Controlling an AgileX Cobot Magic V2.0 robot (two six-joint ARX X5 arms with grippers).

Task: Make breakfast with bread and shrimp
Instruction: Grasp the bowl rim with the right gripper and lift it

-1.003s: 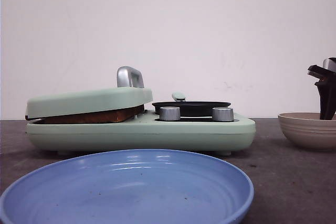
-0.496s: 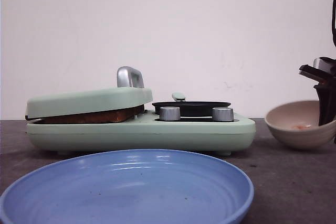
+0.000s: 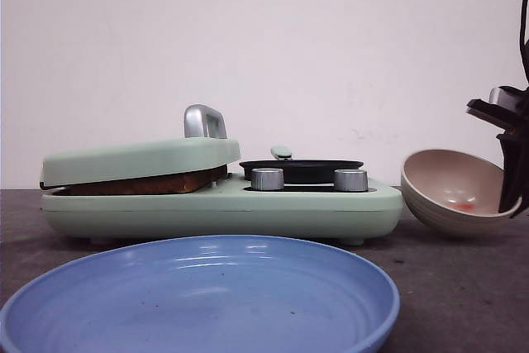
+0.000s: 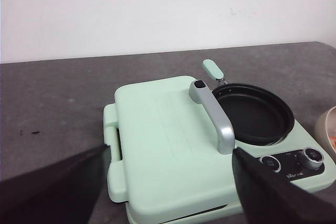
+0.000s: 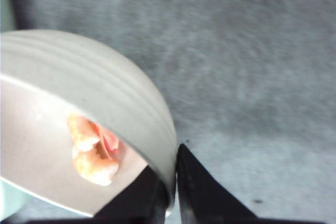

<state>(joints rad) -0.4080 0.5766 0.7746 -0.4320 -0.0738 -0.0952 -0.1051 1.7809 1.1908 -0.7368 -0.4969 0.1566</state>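
Note:
My right gripper (image 5: 173, 190) is shut on the rim of the beige ribbed bowl (image 5: 100, 108), which it holds tilted away from the breakfast maker at the right of the front view (image 3: 455, 192). Pink-orange shrimp (image 5: 92, 150) lie inside the bowl and show faintly in the front view (image 3: 464, 206). A bread slice (image 3: 149, 183) is pressed under the closed mint-green lid (image 3: 140, 159) with its silver handle (image 4: 212, 116). My left gripper (image 4: 170, 187) is open and empty above the lid. The black pan (image 4: 252, 111) sits on the maker's right side.
A blue plate (image 3: 198, 295) lies at the table's front. The mint-green breakfast maker (image 3: 223, 208) has two silver knobs (image 3: 268, 178) on its front. The pan's green handle (image 4: 212, 69) points to the back. Grey table surface lies around.
My right gripper has tilted the bowl and shifted it towards the breakfast maker; its mouth now faces the front camera and the shrimp show inside. The left arm has not moved.

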